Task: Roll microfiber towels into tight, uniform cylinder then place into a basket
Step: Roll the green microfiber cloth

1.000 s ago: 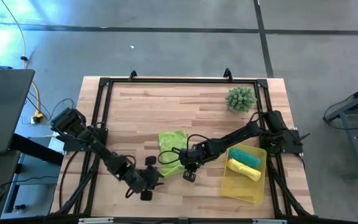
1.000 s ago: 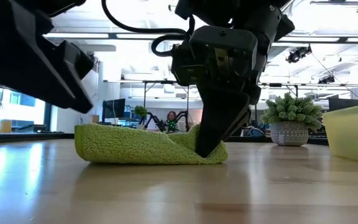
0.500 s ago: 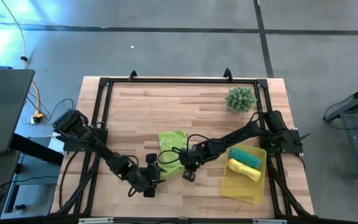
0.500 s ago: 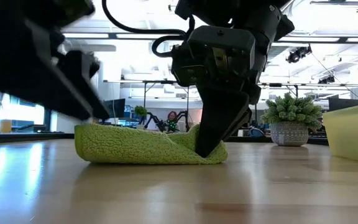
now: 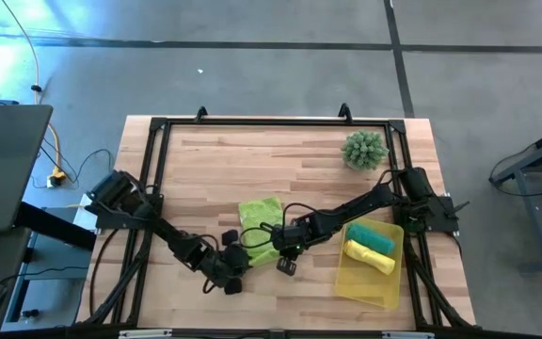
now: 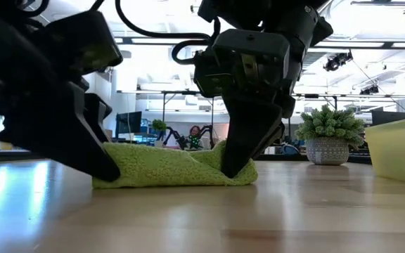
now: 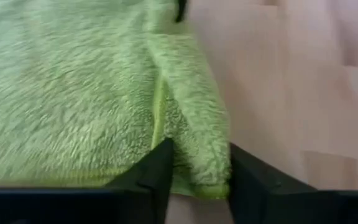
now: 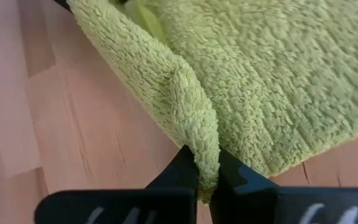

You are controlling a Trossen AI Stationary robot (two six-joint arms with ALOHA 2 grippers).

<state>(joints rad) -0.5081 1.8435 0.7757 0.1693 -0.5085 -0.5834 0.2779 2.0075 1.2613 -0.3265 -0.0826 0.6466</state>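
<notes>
Now reaching the lime green towel [image 5: 261,222], left gripper [image 7: 194,180] closing on its 7 o'clock corner; right gripper [image 8: 207,180] still pinching the fabric's near edge.
Lying on a wooden table [image 5: 280,155]; holding rolled towels at 4 o'clock, yellow basket [image 5: 363,283]; lit office behind.

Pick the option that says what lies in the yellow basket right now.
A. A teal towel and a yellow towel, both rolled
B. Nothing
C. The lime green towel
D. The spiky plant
A: the high view shows the rolled teal towel and yellow towel inside the basket, while the lime green towel lies on the table.
</notes>
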